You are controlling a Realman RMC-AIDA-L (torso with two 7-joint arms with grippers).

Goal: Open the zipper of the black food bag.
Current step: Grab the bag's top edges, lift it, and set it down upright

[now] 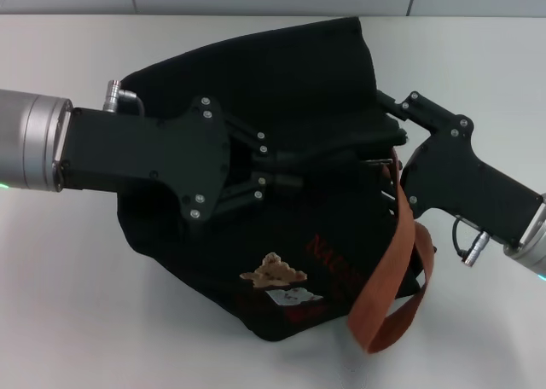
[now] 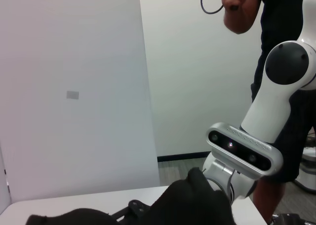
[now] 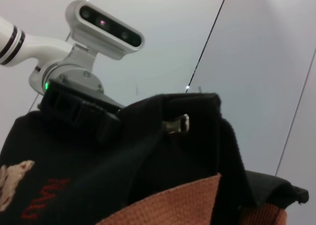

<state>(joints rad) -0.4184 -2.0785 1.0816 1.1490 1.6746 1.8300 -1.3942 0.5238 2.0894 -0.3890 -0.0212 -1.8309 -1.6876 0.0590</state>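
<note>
Here the left gripper looks closed on the black food bag, whose zipper runs toward the right gripper, grip unclear.

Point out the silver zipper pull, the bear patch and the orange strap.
silver zipper pull (image 3: 178, 123), right wrist view, on its metal body.
bear patch (image 1: 273, 270), head view, patch centre.
orange strap (image 1: 401, 274), head view, mid-loop.

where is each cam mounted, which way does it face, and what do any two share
Head view: above, looking down at the black food bag on the table; left gripper and right gripper meet over it.
Left wrist view: low behind the bag, facing the robot's own right arm.
Right wrist view: low beside the bag, facing up past the zipper pull.
All share the bag.
</note>
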